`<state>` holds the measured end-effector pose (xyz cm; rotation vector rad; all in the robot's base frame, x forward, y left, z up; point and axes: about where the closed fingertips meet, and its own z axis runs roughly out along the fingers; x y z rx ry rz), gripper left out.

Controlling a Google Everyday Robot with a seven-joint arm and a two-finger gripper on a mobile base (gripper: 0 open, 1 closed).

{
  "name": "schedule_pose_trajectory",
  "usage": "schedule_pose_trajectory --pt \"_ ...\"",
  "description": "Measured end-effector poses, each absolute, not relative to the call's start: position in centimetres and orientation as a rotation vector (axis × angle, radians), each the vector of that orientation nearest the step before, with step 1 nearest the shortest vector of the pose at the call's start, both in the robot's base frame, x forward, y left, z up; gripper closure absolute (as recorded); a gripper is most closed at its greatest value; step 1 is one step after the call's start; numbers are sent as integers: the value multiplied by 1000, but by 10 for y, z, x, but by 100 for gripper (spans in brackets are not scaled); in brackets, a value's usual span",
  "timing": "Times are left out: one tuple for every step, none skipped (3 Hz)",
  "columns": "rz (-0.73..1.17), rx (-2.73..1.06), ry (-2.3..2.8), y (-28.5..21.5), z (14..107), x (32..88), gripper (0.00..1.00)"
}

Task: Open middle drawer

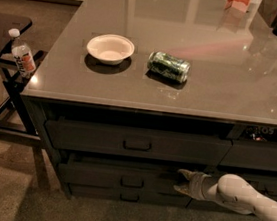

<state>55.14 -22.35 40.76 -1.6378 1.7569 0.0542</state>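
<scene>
Presently: my gripper (181, 182), low at the right end of the middle drawer (100, 175), well right of its handle (132, 182). Whether my jaws are apart or together, I cannot tell. The drawer lies between the taller front (90, 137) and the slimmest front (98, 193), under the countertop (222, 82). Risks, as I judge them: an off-centre pull skews and jams the drawer; my contact slips off its edge; I catch a neighbouring front instead.

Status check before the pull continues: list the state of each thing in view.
middle drawer, shut or barely out; cannot tell.
gripper, at the middle drawer's right end, away from its handle.
top drawer, shut.
bottom drawer, shut.
can, lying on its side.
bowl, upright, empty.
bottle, standing, capped.
</scene>
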Motion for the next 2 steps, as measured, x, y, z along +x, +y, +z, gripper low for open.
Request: schedule_pose_trajectory --pt "58 -1639 1754 -225 408 542 100" --pt "58 -1639 1754 -224 411 540 100"
